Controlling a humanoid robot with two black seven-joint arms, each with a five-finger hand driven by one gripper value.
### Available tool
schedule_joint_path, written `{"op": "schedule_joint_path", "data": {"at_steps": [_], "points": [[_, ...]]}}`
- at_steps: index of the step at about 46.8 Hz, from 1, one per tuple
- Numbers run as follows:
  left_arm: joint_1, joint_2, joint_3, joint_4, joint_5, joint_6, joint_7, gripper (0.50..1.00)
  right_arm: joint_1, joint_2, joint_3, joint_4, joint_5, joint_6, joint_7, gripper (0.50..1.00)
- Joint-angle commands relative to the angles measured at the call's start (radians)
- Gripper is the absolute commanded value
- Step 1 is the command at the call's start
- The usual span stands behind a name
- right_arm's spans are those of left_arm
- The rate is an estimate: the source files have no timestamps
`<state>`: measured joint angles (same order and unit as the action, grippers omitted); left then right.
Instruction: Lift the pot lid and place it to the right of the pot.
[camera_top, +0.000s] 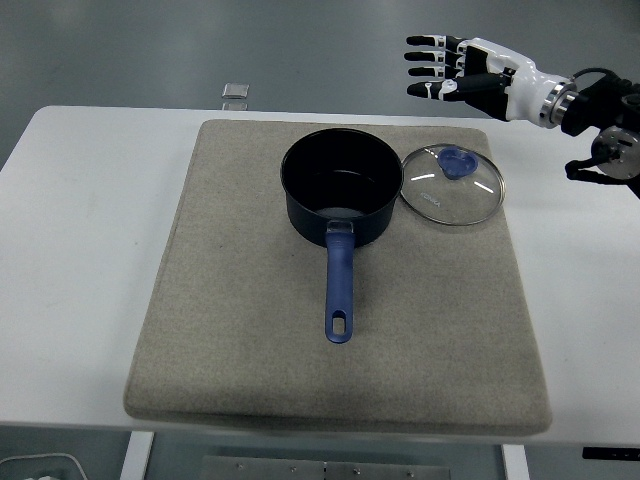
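Note:
A dark blue pot (340, 195) with a blue handle pointing toward me stands uncovered on the grey mat (250, 340). The glass lid (452, 185) with its blue knob lies flat on the mat just right of the pot, its rim close to the pot's side. My right hand (440, 70) hovers well above and behind the lid, fingers spread, holding nothing. The left arm is out of view.
The mat covers most of the white table (70, 260). A small clear square object (235, 91) lies at the table's far edge, left of the pot.

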<state>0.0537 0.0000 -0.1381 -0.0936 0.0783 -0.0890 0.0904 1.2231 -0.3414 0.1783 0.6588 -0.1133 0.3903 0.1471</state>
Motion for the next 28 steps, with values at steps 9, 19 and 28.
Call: {"op": "schedule_joint_path", "data": {"at_steps": [9, 19, 28], "points": [[0.0, 0.0, 0.0, 0.0, 0.0, 0.0, 0.0, 1.0, -0.034, 0.024, 0.0, -0.024, 0.233, 0.009, -0.008, 0.901], [0.0, 0.0, 0.0, 0.0, 0.0, 0.0, 0.0, 1.0, -0.066, 0.047, 0.001, -0.036, 0.405, 0.019, -0.014, 0.901], [0.0, 0.0, 0.0, 0.0, 0.0, 0.0, 0.0, 1.0, -0.077, 0.048, 0.001, -0.048, 0.485, 0.018, -0.037, 0.901]]}}
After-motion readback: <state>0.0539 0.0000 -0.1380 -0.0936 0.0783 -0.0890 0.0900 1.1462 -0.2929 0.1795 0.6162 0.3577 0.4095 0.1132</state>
